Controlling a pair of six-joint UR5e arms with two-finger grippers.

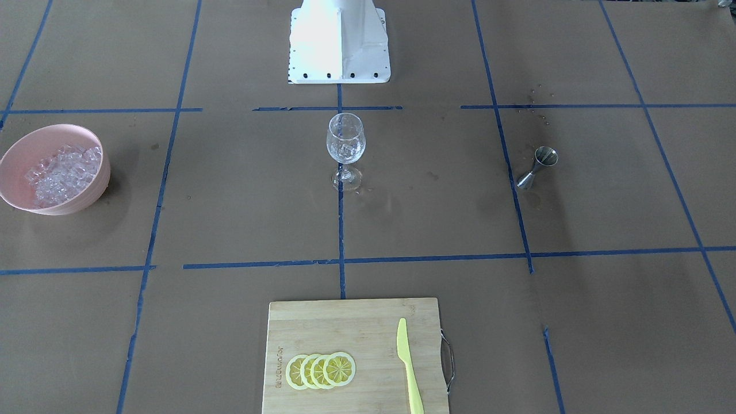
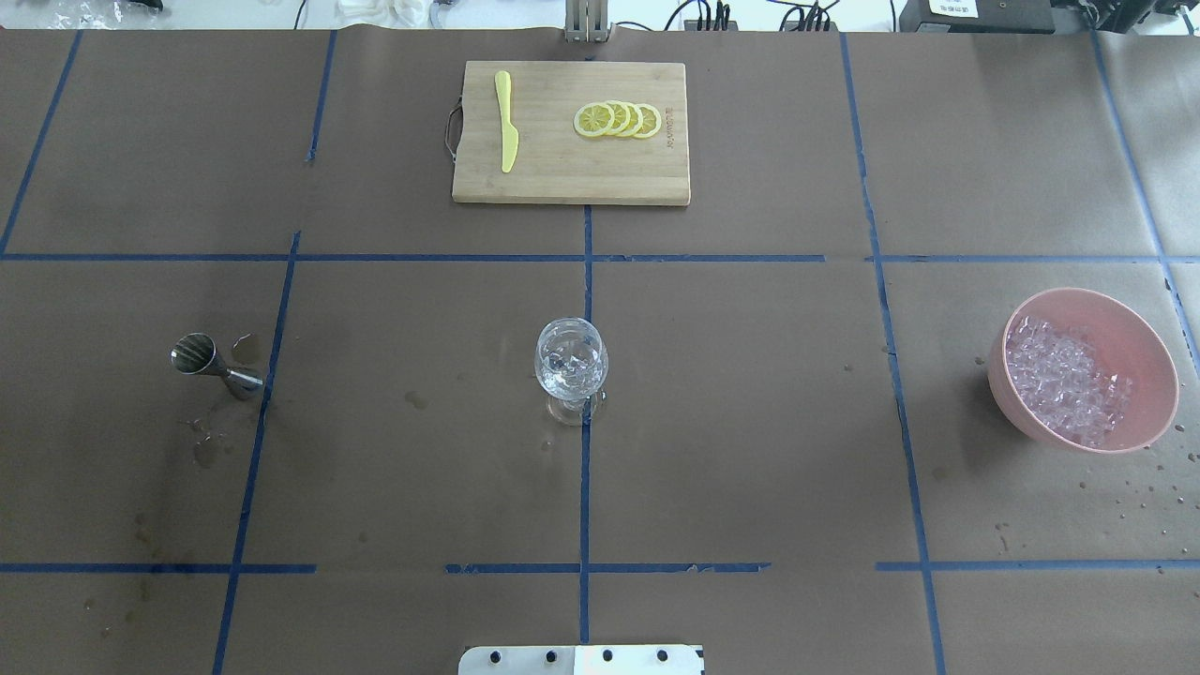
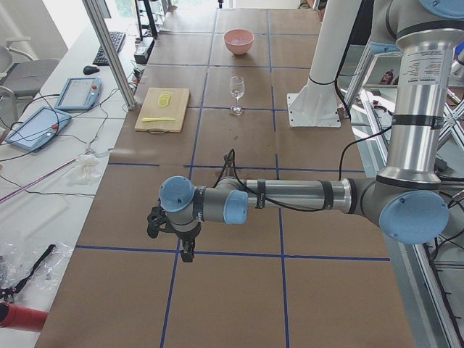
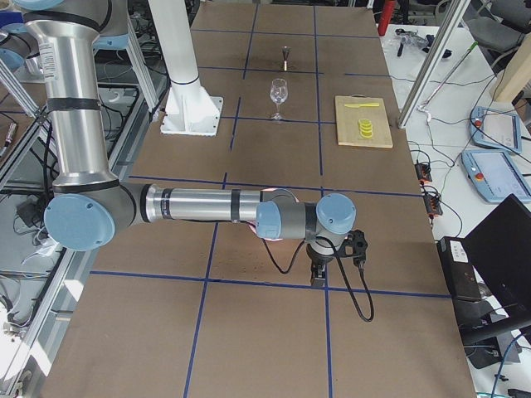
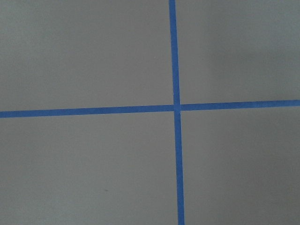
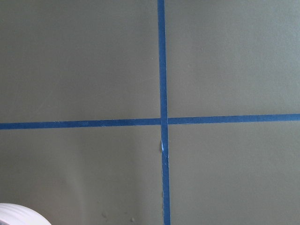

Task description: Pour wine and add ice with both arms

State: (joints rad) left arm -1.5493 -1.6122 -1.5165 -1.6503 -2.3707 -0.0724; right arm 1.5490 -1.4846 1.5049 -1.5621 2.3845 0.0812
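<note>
Brown paper w/ a blue tape grid covers the worktop (image 2: 750, 422). Wine glass (image 2: 571, 361) stands upright at its ctr. Glints low in it look like ice cubes, but can't confirm, nor whether any liquid is in. Most of the ice (image 2: 1064, 380) is heaped in a pink bowl (image 2: 1155, 349) near the worktop's edge on the robot's right. Steel jigger (image 2: 214, 364) sits toward the opposite edge, damp spots around it. Board (image 2: 562, 183) w/ lemon slices (image 2: 619, 119) & a yellow knife (image 2: 506, 122) lies at the far edge.

Left arm (image 3: 290, 194) & right arm (image 4: 199, 205) hang over bare paper near the worktop's two end edges, the right one close to the pink bowl. Jaws point down but show only in side views, so can't tell if spread or pressed together.

Judgement: no grasp under way; each arm needs to reach in first. To do it well:
- **Left arm:** takes the jigger at its narrow waist, keeps it level in transit, tips slowly w/ the lip just over the rim.
- **Right arm:** drops straight into the heap, pinches one cube firmly (prob. slippery), lets go low inside the rim.
- **Both:** one arm at the glass at a time, since the thin stem looks easy to topple.
</note>
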